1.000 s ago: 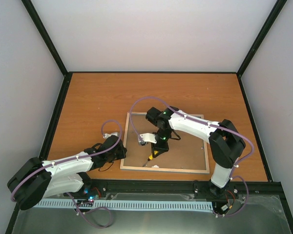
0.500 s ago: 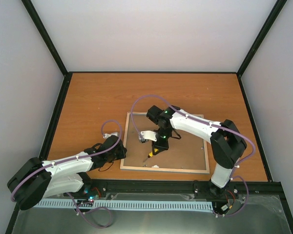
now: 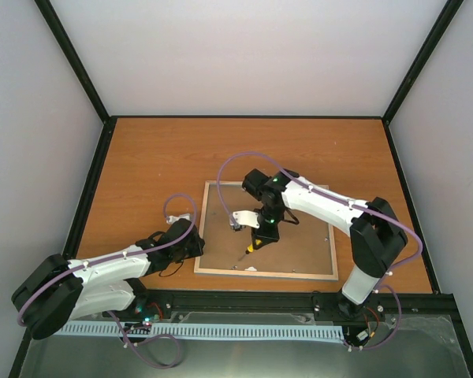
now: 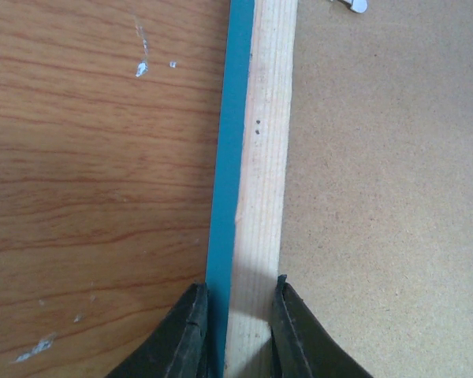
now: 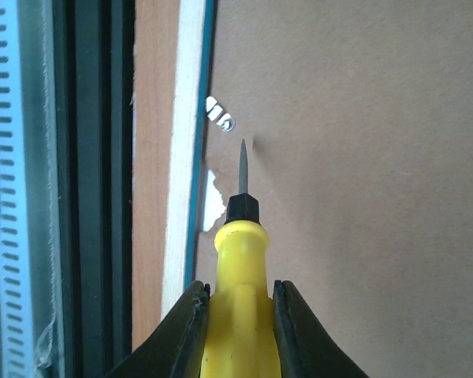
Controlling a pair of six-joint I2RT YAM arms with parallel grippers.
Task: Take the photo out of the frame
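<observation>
While the frame (image 3: 265,274) lies face down on the worktop (image 3: 158,157), just ahead of the two arms' bases, its photo cannot be seen in any view: one brown board (image 3: 299,240) covers the whole opening. The left jaws are closed on the frame's left rail, one finger against the blue outer edge and the other on the pale wood; only their tips show in the wrist view. The right jaws grip the yellow handle of the one screwdriver (image 5: 238,260), its blade aimed at a metal tab (image 5: 221,116) beside the near rail. Whether the tip touches the board cannot be told. A second tab (image 4: 348,5) is cut off at the top of the left wrist view. One white patch (image 5: 211,201) by the blade is hard to make out.
</observation>
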